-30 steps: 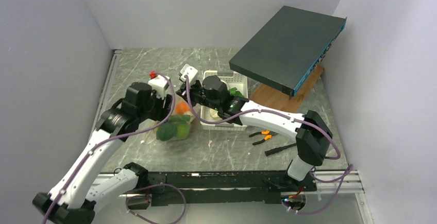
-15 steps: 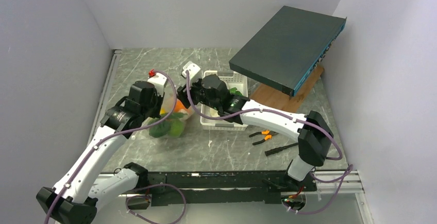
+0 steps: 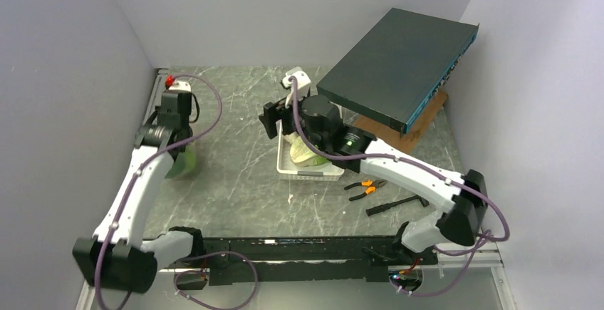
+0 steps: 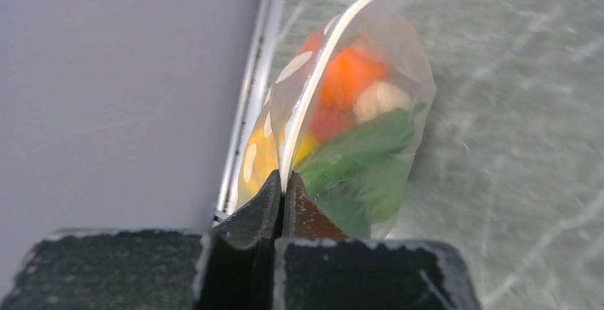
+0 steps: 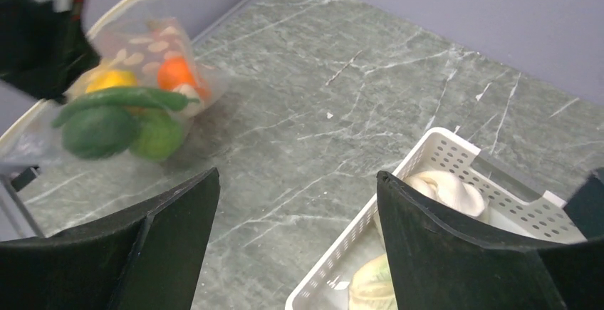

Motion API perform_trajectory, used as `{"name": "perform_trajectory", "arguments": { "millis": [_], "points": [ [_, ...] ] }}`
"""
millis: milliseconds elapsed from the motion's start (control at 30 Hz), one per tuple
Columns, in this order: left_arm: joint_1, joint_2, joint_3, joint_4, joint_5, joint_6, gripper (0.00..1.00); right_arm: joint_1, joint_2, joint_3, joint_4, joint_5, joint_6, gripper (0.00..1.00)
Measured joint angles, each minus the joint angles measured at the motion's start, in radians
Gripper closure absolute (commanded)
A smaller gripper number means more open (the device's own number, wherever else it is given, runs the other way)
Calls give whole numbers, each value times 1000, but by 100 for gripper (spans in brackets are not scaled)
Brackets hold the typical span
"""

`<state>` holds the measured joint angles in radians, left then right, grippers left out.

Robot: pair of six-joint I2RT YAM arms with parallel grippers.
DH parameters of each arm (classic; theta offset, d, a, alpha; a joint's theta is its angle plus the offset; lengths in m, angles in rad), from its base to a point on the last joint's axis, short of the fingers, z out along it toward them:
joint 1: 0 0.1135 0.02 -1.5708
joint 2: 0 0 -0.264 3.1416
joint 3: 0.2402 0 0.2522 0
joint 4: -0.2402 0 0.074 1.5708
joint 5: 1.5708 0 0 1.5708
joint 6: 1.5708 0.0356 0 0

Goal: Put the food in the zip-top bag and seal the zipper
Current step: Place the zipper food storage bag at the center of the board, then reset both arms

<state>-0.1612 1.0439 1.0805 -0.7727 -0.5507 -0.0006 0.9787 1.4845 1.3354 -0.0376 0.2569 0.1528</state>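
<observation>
Left hand: clamping narrow on the thin whitish zipper strip of the clear dotted zip-top bag, which is hanging from it with the colourful toy food sitting inside, probably being set aside. Right hand: gaping wide and empty near the white slotted basket, well apart from the bag.

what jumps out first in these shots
The clear zip-top bag stuffed with bright orange, yellow and green food, at the table's left edge, its rim strip pinched in the left gripper. Then the open right gripper above the table by the white basket, and the big dark flat box tilted at back right.
</observation>
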Motion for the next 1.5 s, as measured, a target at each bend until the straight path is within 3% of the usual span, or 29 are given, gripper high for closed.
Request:
{"name": "perform_trajectory", "arguments": {
  "millis": [133,300,433,600,800,933,1033,1100,1500],
  "points": [
    [39,206,128,9,-78,9,100,0,-92,-40,0,3,2,18],
    [34,514,362,-29,-43,-34,98,0,-158,-94,-5,23,2,18],
    [-19,742,528,-60,6,-77,72,0,-195,-141,-25,34,8,18],
    [-82,793,484,-68,146,-131,50,0,-245,-179,-45,50,9,18],
    [-76,671,390,-60,303,-180,34,0,-322,-183,-81,68,7,17],
    [-62,500,375,-63,380,-188,29,0,-370,-182,-109,94,4,15],
    [-54,364,403,-85,424,-186,22,0,-406,-182,-154,124,0,2],
    [-50,275,439,-90,454,-182,2,0,-431,-181,-180,145,-8,0],
    [-50,-323,448,36,587,-188,0,0,-662,-114,-271,297,-92,0]
  ]
}}
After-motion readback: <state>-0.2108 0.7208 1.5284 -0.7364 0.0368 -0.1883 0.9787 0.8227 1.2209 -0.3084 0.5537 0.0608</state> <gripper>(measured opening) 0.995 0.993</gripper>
